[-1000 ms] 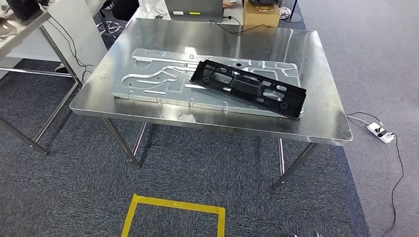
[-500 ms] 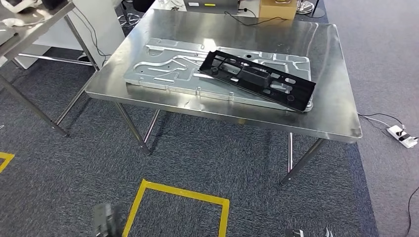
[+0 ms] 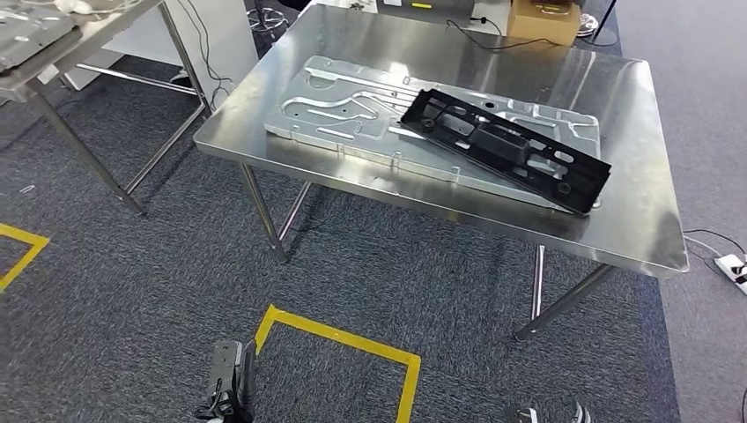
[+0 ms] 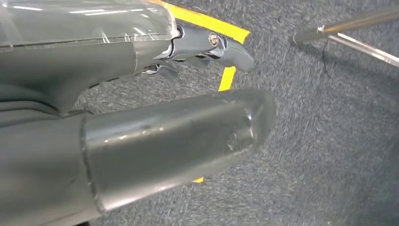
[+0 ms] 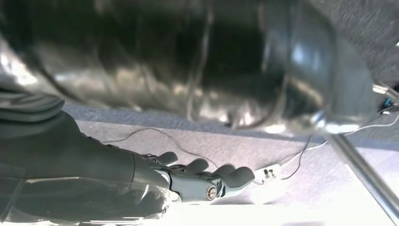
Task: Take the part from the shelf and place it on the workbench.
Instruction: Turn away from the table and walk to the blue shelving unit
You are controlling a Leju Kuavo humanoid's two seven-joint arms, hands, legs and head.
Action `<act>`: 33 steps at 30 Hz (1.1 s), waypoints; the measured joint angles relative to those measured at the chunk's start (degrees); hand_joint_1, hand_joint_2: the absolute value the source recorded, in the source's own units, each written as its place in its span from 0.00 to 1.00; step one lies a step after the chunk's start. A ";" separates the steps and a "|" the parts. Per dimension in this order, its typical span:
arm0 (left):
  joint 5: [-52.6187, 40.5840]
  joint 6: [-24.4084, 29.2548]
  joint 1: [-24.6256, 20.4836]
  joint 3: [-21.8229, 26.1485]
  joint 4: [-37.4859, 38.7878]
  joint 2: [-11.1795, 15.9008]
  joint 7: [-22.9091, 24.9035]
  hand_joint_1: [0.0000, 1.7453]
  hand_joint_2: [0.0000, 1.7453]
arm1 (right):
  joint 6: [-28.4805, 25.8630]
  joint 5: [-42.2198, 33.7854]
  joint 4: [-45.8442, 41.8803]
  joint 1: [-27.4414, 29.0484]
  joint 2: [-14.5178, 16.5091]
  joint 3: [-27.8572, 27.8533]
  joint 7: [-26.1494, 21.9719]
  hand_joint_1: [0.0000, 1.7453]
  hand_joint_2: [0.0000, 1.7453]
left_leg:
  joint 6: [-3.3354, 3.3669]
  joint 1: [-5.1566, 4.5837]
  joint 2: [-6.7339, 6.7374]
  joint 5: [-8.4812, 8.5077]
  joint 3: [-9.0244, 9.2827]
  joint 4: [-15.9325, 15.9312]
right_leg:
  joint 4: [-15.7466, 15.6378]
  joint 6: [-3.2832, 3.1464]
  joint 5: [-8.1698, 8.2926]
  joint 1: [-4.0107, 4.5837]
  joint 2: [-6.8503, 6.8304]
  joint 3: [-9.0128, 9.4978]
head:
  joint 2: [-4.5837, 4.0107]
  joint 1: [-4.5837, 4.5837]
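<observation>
Nearest, the left hand (image 3: 227, 388) is seen low above the carpet beside the yellow tape square (image 3: 339, 352); in the left wrist view its fingers (image 4: 226, 47) are spread, nothing held. The right hand (image 5: 207, 181) is shown in the right wrist view with fingers loosely extended and apart, empty, in front of the table. Farther off, the black part (image 3: 506, 150) lies tilted across the embossed metal panel (image 3: 352, 101) on the steel tabletop (image 3: 634, 220). Since a second ago the whole scene has shifted rightward, so the camera has turned; the left hand has come into view.
</observation>
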 joint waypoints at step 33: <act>-0.78 0.55 -0.25 -1.31 2.73 5.09 1.90 0.00 0.00 | 0.02 -3.23 2.56 -0.34 -0.04 2.70 -3.81 0.00 0.00 | -0.19 -0.28 -2.16 1.29 -1.98 0.78 | -1.35 -0.20 2.38 -0.23 0.12 0.47 | 0.00 -0.20</act>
